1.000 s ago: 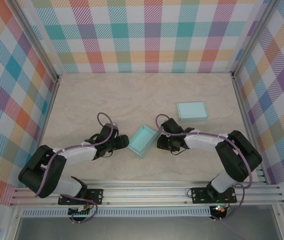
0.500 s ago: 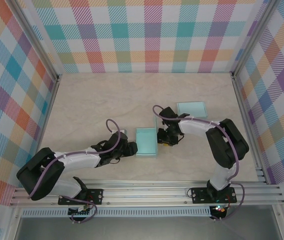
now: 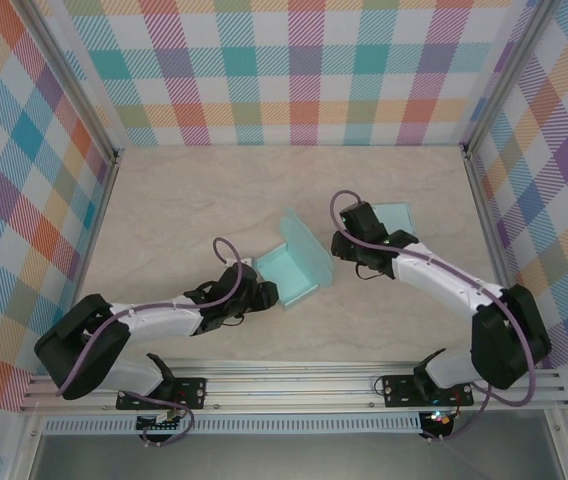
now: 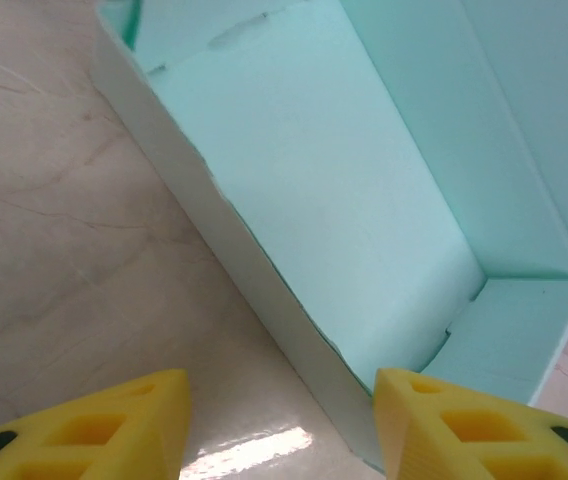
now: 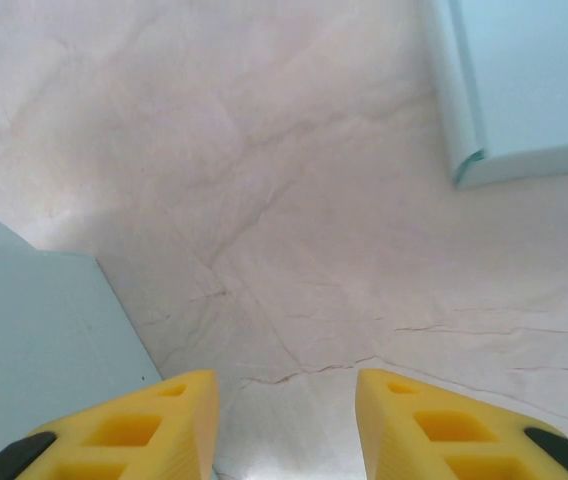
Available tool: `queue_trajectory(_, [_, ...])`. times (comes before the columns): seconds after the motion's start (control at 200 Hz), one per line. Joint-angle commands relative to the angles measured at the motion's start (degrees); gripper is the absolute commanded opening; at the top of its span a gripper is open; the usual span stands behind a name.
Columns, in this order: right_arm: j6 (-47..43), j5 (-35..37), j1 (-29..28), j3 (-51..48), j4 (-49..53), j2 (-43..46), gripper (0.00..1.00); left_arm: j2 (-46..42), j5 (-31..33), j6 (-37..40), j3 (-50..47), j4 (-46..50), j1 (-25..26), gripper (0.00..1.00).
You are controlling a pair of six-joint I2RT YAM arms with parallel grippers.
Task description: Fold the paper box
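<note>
1. The pale teal paper box (image 3: 286, 272) is an open shallow tray with thin low walls and a plain flat floor.
2. A broad lid flap (image 3: 306, 243) stands tilted up from the box's far-right side. The box's corner tabs are folded inward in the left wrist view.
3. The box lies on the beige marbled counter (image 3: 184, 200), near the middle and between the two arms.
4. The left hand (image 3: 267, 293) is at the box's near-left edge, low over the counter.
5. In the left wrist view, the left hand's yellow fingers (image 4: 114, 430) are apart and straddle the near wall. One is outside over the counter and one over the box's inside. They are not clamped on the wall.
6. The right hand (image 3: 342, 248) is just right of the raised flap.
7. In the right wrist view, its fingers are apart with bare counter between them and hold nothing. The flap is just beside its left finger; contact cannot be told.
8. A second pale teal paper box (image 3: 396, 213), flat and closed, lies farther right, partly under the right arm.
</note>
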State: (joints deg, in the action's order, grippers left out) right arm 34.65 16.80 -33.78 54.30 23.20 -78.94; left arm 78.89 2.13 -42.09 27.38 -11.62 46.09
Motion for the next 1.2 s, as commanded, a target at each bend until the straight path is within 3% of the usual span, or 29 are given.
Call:
queue_trajectory(0.0, [-1.5, 4.8, -0.2, -1.5, 4.8, 4.4, 0.42, 3.3, -3.5, -0.6, 2.2, -5.3, 2.4, 0.51])
queue_trajectory(0.275, [-1.8, 5.4, -0.2, -5.1, 7.5, 17.4, 0.54, 16.4, -11.5, -0.8, 12.6, -14.3, 7.3, 0.52])
queue_trajectory(0.41, [-1.4, 5.6, -0.2, -5.5, 11.4, 22.1, 0.63, 17.1, -13.4, 1.5, 15.5, -15.8, 8.7, 0.56])
queue_trajectory(0.49, [-0.9, 5.6, -0.1, -6.4, 13.2, 25.1, 0.67, 12.0, -9.2, 5.3, 14.7, -11.9, 8.7, 0.56])
queue_trajectory(0.67, [-1.5, 4.0, -0.2, -9.8, 12.9, 31.6, 0.80, -3.5, 10.1, 18.6, 15.4, 7.4, 7.8, 0.65])
queue_trajectory(0.735, [-3.3, 2.2, -0.1, -10.0, 11.8, 31.8, 0.84, -7.1, 13.1, 23.5, 16.1, 12.2, 5.3, 0.69])
queue_trajectory(0.82, [-6.1, 0.9, -0.1, -9.0, 11.6, 29.9, 0.88, -10.1, 12.0, 28.7, 16.7, 16.0, 0.1, 0.76])
queue_trajectory(1.015, [-12.3, 3.6, -0.2, -6.5, 9.0, 21.9, 0.97, -11.0, -1.0, 32.7, 15.5, 12.2, -14.2, 0.77])
queue_trajectory(1.195, [-18.8, 3.3, 0.2, -6.6, -1.0, 16.4, 1.00, -4.9, -8.3, 38.7, 18.7, 10.2, -19.0, 0.74])
